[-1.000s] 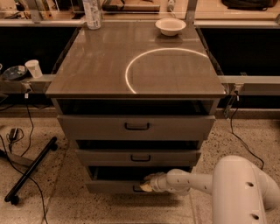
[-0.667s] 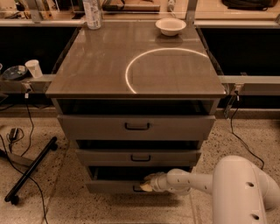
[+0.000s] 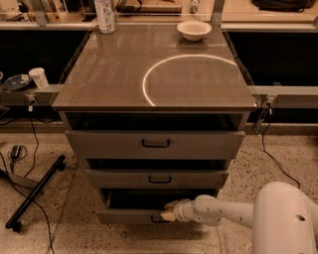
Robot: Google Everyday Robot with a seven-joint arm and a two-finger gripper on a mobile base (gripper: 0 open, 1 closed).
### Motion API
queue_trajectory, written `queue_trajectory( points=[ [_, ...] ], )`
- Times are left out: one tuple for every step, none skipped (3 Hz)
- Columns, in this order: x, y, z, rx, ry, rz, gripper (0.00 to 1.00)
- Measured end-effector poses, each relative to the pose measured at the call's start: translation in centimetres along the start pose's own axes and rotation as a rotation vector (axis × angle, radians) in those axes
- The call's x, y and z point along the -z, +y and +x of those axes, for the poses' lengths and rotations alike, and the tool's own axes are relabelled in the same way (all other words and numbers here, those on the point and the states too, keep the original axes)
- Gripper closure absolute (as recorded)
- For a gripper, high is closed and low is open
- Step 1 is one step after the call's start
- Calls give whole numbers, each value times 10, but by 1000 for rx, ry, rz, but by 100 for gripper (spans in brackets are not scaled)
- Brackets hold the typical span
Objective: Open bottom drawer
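the grey-brown drawer cabinet [image 3: 149, 69] stands on the speckled floor [image 3: 74, 233], and the bottom drawer [image 3: 124, 217] sits at its foot, the lowest of three, its front pulled forward of the cabinet body so that a dark gap shows above it. the gripper [image 3: 167, 216] is low down, right at the centre of that front, against the spot where the small black handle [image 3: 154, 220] is, with the white arm [image 3: 223, 211] reaching in from the right; whether it is clamped on the handle or loose i cannot tell. the middle drawer [image 3: 198, 178] and the top drawer [image 3: 109, 144] above it also stand a little out. on the cabinet top a white bowl [image 3: 194, 30] rests near the back right, a bottle [image 3: 105, 15] at the back left, and a bright ring of light [image 3: 149, 94] curves across the surface. a paper cup [image 3: 38, 77] stands on the ledge to the left, and a black stand leg [image 3: 35, 193] lies across the floor.
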State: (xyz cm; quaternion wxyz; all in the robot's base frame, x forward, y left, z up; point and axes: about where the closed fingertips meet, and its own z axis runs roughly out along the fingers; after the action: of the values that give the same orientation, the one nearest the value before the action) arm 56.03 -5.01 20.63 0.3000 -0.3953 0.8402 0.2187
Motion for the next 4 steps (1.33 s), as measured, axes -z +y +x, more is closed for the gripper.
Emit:
queue_trajectory(
  points=[
    [0,0,0,0,0,0,100],
    [0,0,0,0,0,0,76],
    [0,0,0,0,0,0,54],
    [0,0,0,0,0,0,29]
  ],
)
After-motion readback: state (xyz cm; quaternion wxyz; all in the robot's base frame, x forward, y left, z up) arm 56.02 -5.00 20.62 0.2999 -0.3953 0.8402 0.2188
